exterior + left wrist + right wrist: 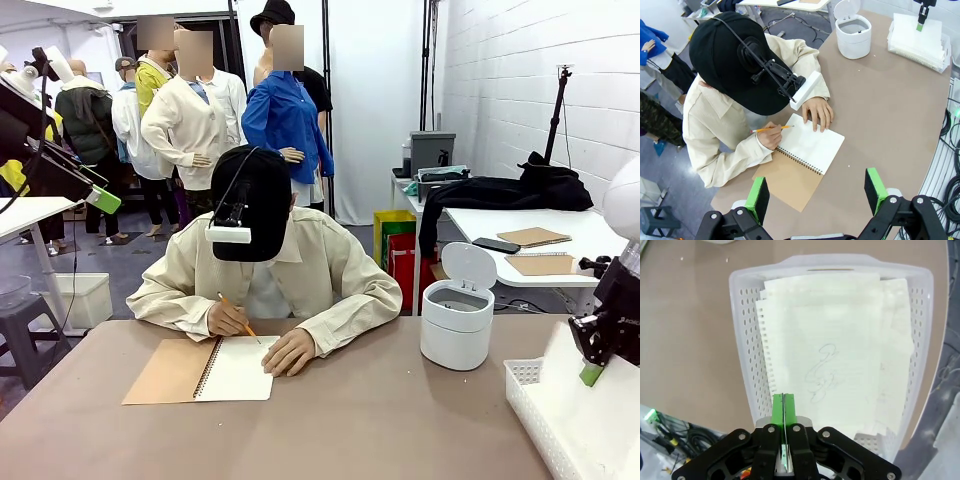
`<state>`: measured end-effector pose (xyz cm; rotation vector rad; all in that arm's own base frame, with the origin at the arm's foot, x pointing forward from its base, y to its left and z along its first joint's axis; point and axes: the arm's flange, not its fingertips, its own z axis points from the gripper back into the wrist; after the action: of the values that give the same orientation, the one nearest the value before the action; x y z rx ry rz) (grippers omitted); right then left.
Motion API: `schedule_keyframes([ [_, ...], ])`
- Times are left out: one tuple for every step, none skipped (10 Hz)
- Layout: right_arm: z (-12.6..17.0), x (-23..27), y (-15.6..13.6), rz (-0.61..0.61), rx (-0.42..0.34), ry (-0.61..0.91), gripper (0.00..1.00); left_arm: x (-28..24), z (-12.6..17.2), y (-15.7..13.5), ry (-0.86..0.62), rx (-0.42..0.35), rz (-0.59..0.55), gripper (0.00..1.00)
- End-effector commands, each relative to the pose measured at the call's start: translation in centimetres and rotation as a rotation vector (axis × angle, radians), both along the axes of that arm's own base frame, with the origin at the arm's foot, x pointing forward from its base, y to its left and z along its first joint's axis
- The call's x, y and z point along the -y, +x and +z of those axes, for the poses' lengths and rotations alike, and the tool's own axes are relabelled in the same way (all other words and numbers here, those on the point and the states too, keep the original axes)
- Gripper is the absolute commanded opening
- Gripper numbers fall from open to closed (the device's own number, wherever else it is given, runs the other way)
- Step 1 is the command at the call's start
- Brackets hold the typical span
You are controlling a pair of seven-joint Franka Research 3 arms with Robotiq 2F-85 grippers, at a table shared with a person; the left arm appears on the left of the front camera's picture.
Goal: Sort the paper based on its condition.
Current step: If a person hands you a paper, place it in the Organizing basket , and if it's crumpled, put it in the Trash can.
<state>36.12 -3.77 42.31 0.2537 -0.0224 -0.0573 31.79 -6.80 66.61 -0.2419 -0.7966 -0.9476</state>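
Observation:
Several white paper sheets point(840, 340) lie stacked in the white slotted basket point(742, 355); the top sheet carries a pencil scribble and has torn spiral holes along one edge. My right gripper point(783, 405) hangs just above the near end of that stack, shut, with its green pads pressed together and a thin white sheet of paper held between them. The front view has the same gripper point(591, 373) over the basket point(535, 415) at the table's right edge. High over the table's left side, my left gripper point(816, 192) is open and empty, looking down on the person.
A person at the far side writes with a pencil point(771, 129) in a spiral notebook point(238, 368) with a brown cover, one hand point(290, 352) flat on the page. A white round bin point(456, 322) with its lid up stands between the notebook and the basket.

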Motion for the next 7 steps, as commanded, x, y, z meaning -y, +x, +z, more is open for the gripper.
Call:
schedule_keyframes([
  [-9.2, -2.1, -10.1, 0.028, 0.041, 0.041, 0.0, -0.1, 0.0, 0.0, -0.003, 0.0, -0.002, 1.0],
  [-9.5, -2.3, -10.5, 0.043, 0.059, 0.056, 0.0, -0.1, 0.0, 0.0, -0.003, 0.0, -0.002, 1.0],
  [-10.0, -2.7, -10.7, 0.053, 0.079, 0.089, 0.0, -0.1, 0.0, 0.0, -0.003, 0.0, -0.002, 1.0],
  [-10.3, -2.9, -11.1, 0.059, 0.072, 0.089, 0.0, -0.1, 0.0, 0.0, -0.003, 0.0, -0.002, 1.0],
  [-10.3, -2.8, -11.4, 0.049, 0.097, 0.086, 0.0, -0.1, 0.0, 0.0, -0.003, 0.0, -0.002, 1.0],
  [-9.8, -2.6, -11.8, 0.018, 0.118, 0.114, 0.0, -0.1, 0.0, 0.0, -0.003, 0.0, -0.002, 1.0],
  [-9.6, -2.4, -12.1, 0.013, 0.118, 0.113, 0.0, -0.1, 0.0, 0.0, -0.003, 0.0, -0.002, 1.0],
])
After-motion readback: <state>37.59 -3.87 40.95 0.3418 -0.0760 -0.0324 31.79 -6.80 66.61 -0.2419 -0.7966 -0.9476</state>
